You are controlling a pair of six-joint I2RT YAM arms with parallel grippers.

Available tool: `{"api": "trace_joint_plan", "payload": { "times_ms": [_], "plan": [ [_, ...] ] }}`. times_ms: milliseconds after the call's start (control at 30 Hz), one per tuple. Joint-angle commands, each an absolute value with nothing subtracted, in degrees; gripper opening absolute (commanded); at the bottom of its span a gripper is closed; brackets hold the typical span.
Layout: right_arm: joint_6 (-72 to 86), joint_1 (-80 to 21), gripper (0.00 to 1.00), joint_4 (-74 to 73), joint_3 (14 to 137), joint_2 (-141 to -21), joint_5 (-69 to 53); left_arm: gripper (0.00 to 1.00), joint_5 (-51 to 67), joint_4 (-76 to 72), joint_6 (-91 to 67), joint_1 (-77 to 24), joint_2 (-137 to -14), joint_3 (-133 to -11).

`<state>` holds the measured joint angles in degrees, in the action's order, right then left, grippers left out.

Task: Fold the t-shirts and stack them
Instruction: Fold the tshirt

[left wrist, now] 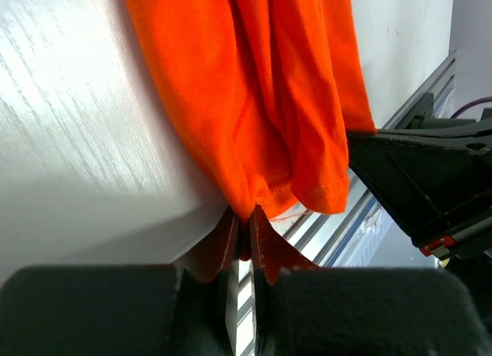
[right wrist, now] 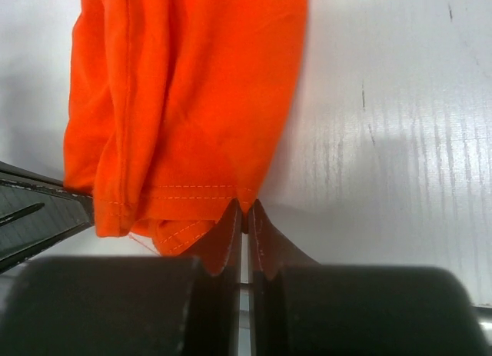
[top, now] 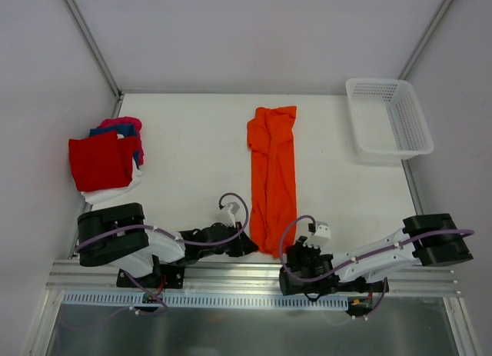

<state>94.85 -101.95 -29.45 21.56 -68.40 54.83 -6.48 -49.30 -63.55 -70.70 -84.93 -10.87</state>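
**Both my pincers closed on the near hem of the orange shirt**

The white table [top: 192,141] spreads out ahead of my two bases. Down its middle lies the orange t-shirt [top: 273,179], gathered into a long narrow strip that runs from the far side of the table to the near edge, between my arms. It is rumpled, with lengthwise folds, and its stitched hem is at the end closest to me.

At the far right corner sits a white mesh basket [top: 388,118], well apart from the orange strip. On the far left side there is a pile of t-shirts [top: 108,160]: a red t-shirt [top: 100,162] lies flat on top, blue and magenta-pink edges show behind it, and white peeks out beneath.

My left pincer [left wrist: 244,217] reaches in low from the left. Its fingers are pressed together, nipping the left corner of the hem, and the cloth bunches right at their tips. My right pincer [right wrist: 244,214] comes in from the right, its fingers likewise squeezed together on the hem's right corner, just where the stitching ends. The two pincers sit close beside each other at the table's near edge, each showing as a dark shape in the other's wrist view.
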Motion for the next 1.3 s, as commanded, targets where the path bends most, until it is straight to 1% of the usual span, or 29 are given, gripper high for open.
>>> {"api": "trace_joint_plan", "payload": {
  "times_ms": [0, 100, 200, 233, 267, 400, 600, 867, 933, 967, 1067, 1100, 1233, 1267],
  "plan": [
    [94.83, -103.09, 0.01, -34.27, 26.44, -70.39, 55.2, 0.0, -6.59, -33.85, -61.26, -72.59, -84.21, -10.19],
    [95.97, -103.97, 0.0, -40.32, 30.91, -72.76, 55.72, 0.0, -8.69, -28.06, -61.87, -73.91, -79.92, -11.24],
    [98.34, -104.33, 0.01, -47.8, 34.96, -73.91, 56.77, 0.0, -12.91, -16.99, -60.74, -74.0, -73.85, -14.22],
    [98.52, -104.33, 0.01, -49.81, 35.5, -73.39, 57.73, 0.0, -14.31, -11.13, -60.21, -74.0, -72.26, -15.28],
    [98.44, -104.33, 0.0, -50.36, 35.77, -72.78, 58.44, 0.0, -16.85, -8.55, -59.6, -74.0, -69.29, -17.21],
    [97.91, -103.8, 0.0, -52.73, 35.16, -68.3, 61.52, 0.0, -17.76, -3.26, -55.65, -71.11, -64.69, -19.95],
    [96.6, -100.29, 0.01, -54.67, 32.52, -63.46, 62.84, 0.0, -16.35, -2.9, -50.64, -65.32, -66.26, -23.37],
    [89.84, -93.87, 0.01, -54.58, 33.39, -61.61, 64.69, 0.0, -13.27, -3.51, -44.4, -59.24, -74.96, -32.51],
    [87.2, -91.42, 0.01, -53.36, 33.66, -61.44, 65.13, 0.0, -12.75, -3.51, -43.07, -58.02, -77.41, -35.66],
    [83.01, -90.19, 0.0, -52.04, 33.58, -60.83, 64.87, 0.0, -12.14, -3.52, -42.02, -57.4, -78.21, -36.73],
    [74.39, -85.18, 0.01, -43.01, 32.35, -59.07, 63.99, 0.0, -9.5, -3.51, -40.44, -54.85, -80.94, -40.07],
    [68.53, -83.86, 0.01, -37.67, 31.13, -58.02, 63.11, 0.0, -9.41, -3.43, -39.82, -54.41, -81.38, -40.77],
    [54.17, -73.67, 0.01, -27.7, 30.67, -57.57, 59.6, 0.0, -8.35, -1.07, -36.83, -52.04, -82.88, -46.04],
    [50.92, -71.74, 0.01, -22.64, 30.67, -57.83, 57.07, 0.0, -7.91, -0.45, -36.39, -50.73, -83.14, -47.01]
  ]
}}
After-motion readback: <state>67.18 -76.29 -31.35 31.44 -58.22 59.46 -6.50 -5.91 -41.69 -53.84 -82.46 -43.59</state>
